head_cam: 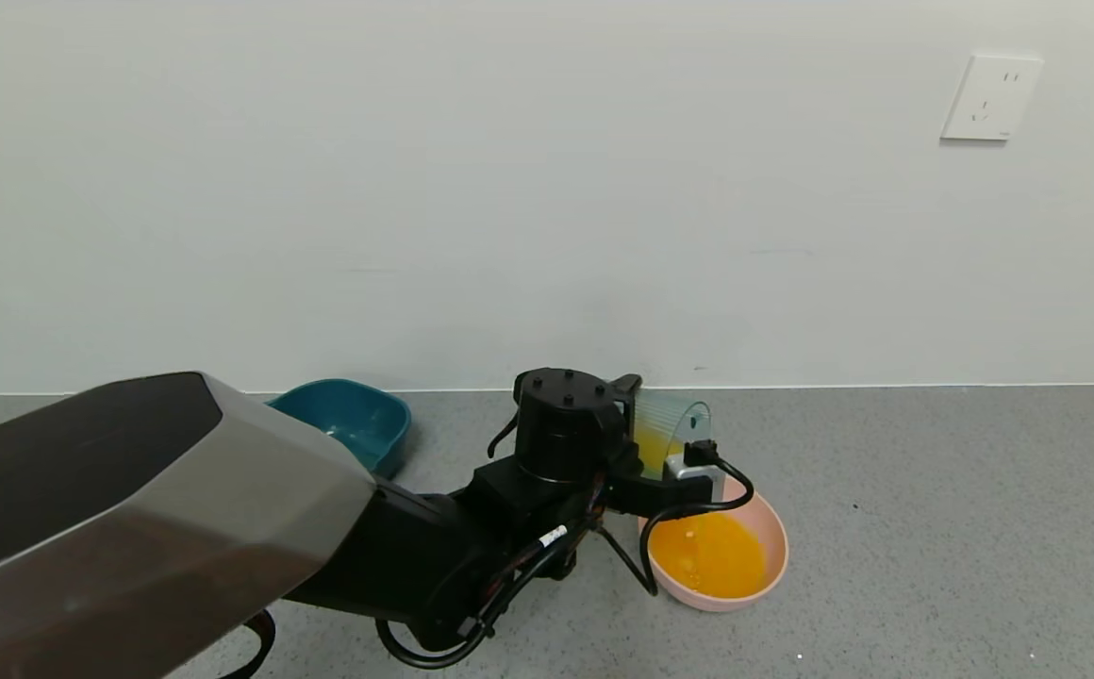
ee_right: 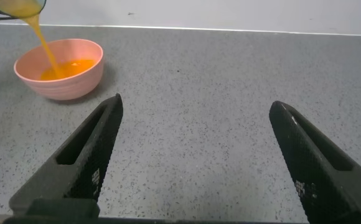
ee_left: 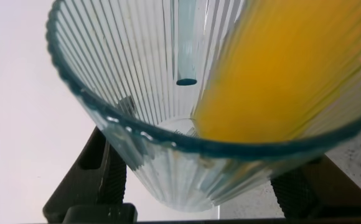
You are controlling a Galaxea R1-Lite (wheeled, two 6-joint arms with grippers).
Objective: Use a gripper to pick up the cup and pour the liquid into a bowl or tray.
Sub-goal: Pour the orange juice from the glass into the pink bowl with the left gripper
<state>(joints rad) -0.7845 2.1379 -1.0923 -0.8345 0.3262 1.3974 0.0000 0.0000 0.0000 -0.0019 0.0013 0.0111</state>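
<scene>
My left gripper (head_cam: 660, 429) is shut on the ribbed blue-green cup (head_cam: 674, 424) and holds it tipped on its side above the pale pink bowl (head_cam: 773, 538). Orange liquid (head_cam: 707, 554) lies in the bowl, and more is still in the cup. In the left wrist view the cup (ee_left: 168, 155) fills the frame between my black fingers (ee_left: 87, 180), with the liquid (ee_left: 280, 68) running toward its rim. The right wrist view shows a thin stream of liquid (ee_right: 43, 46) falling from the cup (ee_right: 15, 6) into the bowl (ee_right: 62, 87). My right gripper (ee_right: 196, 104) is open and empty over the grey table.
A dark teal tub (head_cam: 349, 420) stands at the back near the white wall, to the left of the cup. The grey speckled table (head_cam: 934, 528) stretches out to the right of the bowl. A wall socket (head_cam: 990, 97) is high on the right.
</scene>
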